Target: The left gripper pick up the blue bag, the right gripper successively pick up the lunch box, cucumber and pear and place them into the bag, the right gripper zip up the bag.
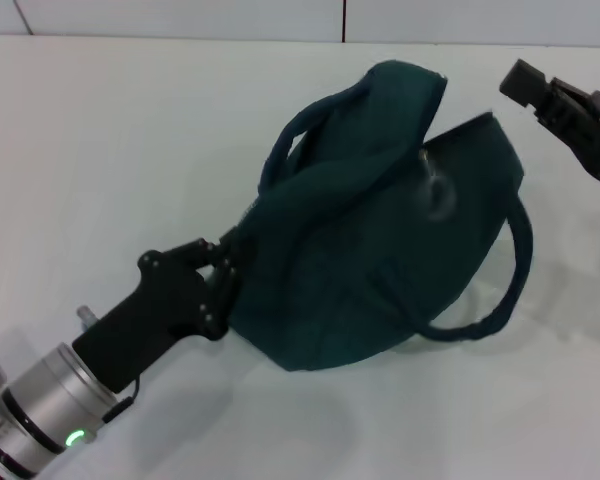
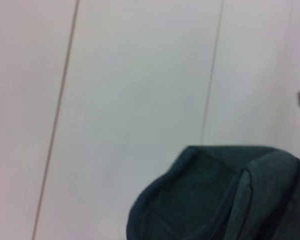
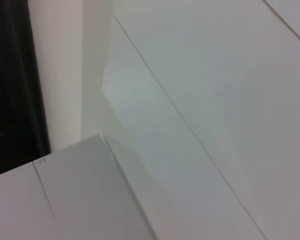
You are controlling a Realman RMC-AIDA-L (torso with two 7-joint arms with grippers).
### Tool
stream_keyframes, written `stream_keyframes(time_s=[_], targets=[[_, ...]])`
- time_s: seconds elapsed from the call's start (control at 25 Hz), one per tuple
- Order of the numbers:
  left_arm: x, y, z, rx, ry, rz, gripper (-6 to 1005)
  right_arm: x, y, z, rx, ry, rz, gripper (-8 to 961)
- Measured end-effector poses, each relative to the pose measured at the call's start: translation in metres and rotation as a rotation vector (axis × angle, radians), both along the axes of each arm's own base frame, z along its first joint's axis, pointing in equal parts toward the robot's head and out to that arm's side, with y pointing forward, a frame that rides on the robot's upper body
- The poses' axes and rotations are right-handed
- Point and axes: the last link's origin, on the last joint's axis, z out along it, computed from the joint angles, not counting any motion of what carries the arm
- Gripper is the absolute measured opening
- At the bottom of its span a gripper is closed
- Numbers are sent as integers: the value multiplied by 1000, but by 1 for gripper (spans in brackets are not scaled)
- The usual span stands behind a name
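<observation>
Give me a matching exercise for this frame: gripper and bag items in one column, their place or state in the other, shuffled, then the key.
Column 1
1. left gripper
2. right gripper
3. blue bag
4. silver ring pull

Column 2
A. slumped on the white table, one handle looping out to the robot's right
B. clamped on the bag's fabric at its left end
C. off the bag, near its upper right corner
D. lies on the bag's top, near the zipper opening

Pairs: 1-B, 2-C, 3-A, 4-D
</observation>
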Motion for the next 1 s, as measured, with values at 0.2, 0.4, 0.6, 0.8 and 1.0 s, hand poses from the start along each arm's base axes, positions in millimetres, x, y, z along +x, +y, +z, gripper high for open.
stream_keyframes(time_s=[0.2,0.4,0.6,0.8,1.0], targets=[[-1,4,4,4,-7,5,70,10,3,1,26,-11,-63,5],[-2,5,5,6,-4,5,69,18,5,4,60,-17,-106,5],[-3,6,7,12,1,5,67,19,3,0,39,-37,-98,6],[-2,7,6,11,-1,1,67,21,-4,-14,-23,-111,-68,11],[-1,8,6,10,-2,-3,66,25,-11,-22,-24,-171,-36,164]])
